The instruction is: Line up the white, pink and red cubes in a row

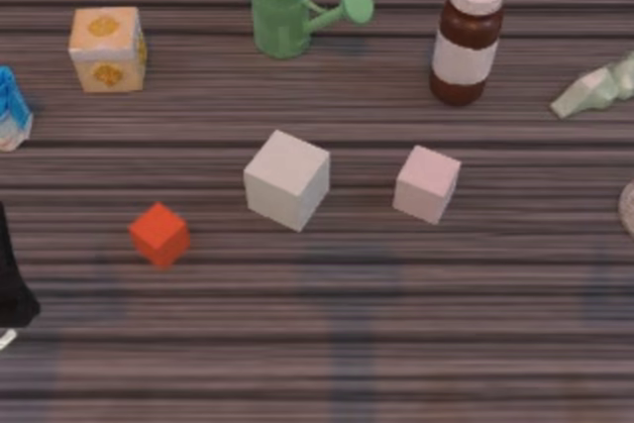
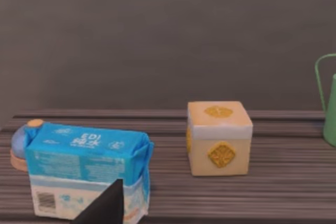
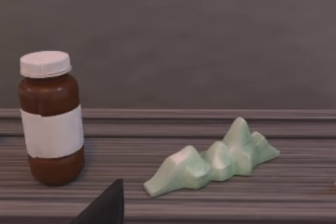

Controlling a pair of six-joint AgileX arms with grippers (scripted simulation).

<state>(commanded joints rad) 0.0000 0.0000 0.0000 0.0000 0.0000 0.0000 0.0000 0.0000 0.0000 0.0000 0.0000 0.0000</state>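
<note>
While no cube is gripped, claw states cannot tell. Red cube (image 1: 159, 235) sits low; lift level with white cube (image 1: 286, 179), pink cube (image 1: 427, 183).

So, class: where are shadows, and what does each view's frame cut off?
Top view: even light, faint soft shadow near the white cube; blue packet cut at the left edge. Left wrist view: green watering can cropped. Right wrist view: brown bottle barely shadowed.
</note>
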